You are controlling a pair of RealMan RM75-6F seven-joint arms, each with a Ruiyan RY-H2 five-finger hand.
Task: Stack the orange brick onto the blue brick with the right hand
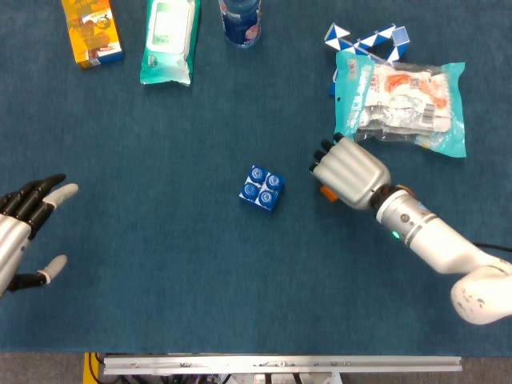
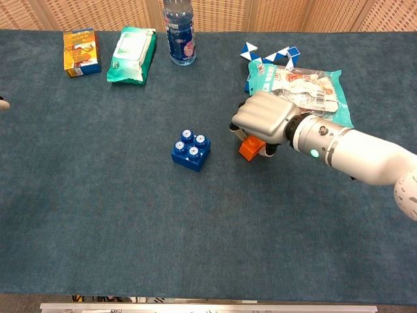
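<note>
The blue brick point(image 1: 262, 189) point(image 2: 191, 150) stands studs up on the blue cloth near the middle of the table. To its right, my right hand point(image 1: 350, 172) point(image 2: 264, 117) is curled down over the orange brick point(image 1: 326, 193) point(image 2: 248, 150), with fingers on the brick's far side and the thumb on its near side. Much of the brick shows, tilted a little. About a brick's width of cloth lies between the two bricks. My left hand point(image 1: 24, 228) hovers at the far left edge, fingers spread and holding nothing.
A teal snack bag point(image 1: 400, 100) point(image 2: 300, 88) lies just behind my right hand, with a blue-white twist puzzle point(image 1: 364, 38) beyond it. Along the back stand a bottle point(image 1: 240, 20), a wipes pack point(image 1: 170, 40) and an orange box point(image 1: 92, 30).
</note>
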